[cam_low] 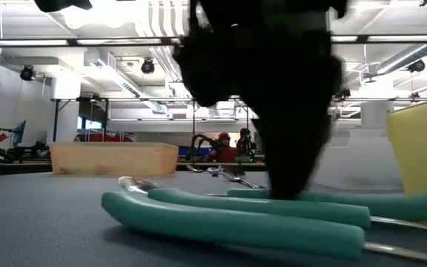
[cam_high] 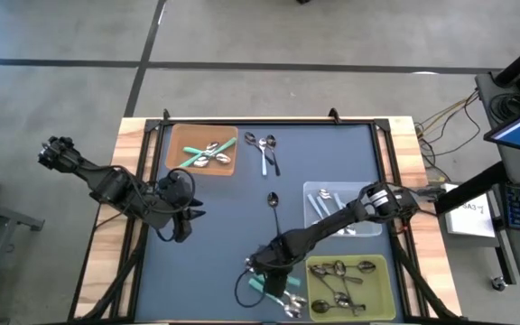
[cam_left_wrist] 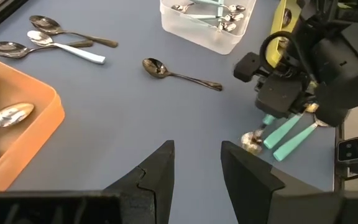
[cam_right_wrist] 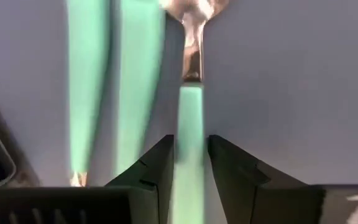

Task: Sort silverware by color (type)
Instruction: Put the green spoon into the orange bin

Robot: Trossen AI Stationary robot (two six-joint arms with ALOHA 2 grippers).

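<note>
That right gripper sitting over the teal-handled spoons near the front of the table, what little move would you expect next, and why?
Probably closing its fingers. The right gripper is low over the teal-handled spoons, and its fingers straddle one teal handle with a gap on each side. Pinching looks like the step before lifting it toward the orange tray, which already holds teal-handled spoons.

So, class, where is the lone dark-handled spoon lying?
In the high view, the dark-handled spoon lies alone mid-table, left of the clear tray.
</note>
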